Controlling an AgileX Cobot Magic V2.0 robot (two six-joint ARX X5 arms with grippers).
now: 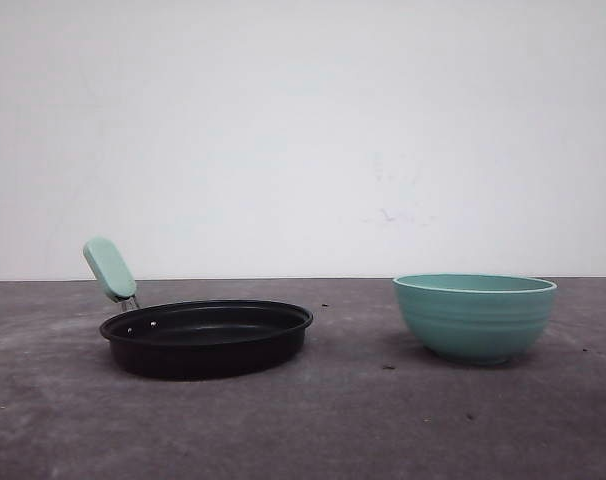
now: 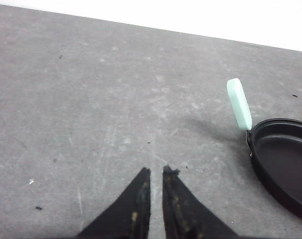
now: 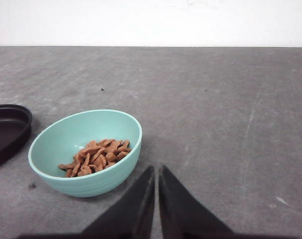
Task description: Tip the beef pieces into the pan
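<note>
1. The pan (image 1: 206,338) sits on the left part of the grey table (image 1: 333,430), its mint-green handle (image 1: 110,269) rising at a slant toward the far left.
2. A teal bowl (image 1: 475,316) stands upright to the right of the pan, well apart from it.
3. The beef pieces (image 3: 96,157) lie in a low heap inside the bowl; what shows of the pan's inside is bare.
4. The left gripper (image 2: 156,173) hangs over bare table to the left of the pan, its black fingers nearly together with a thin slit between, holding nothing.
5. The right gripper (image 3: 156,169) hovers near the bowl, not touching it, fingers likewise almost closed on nothing.
</note>
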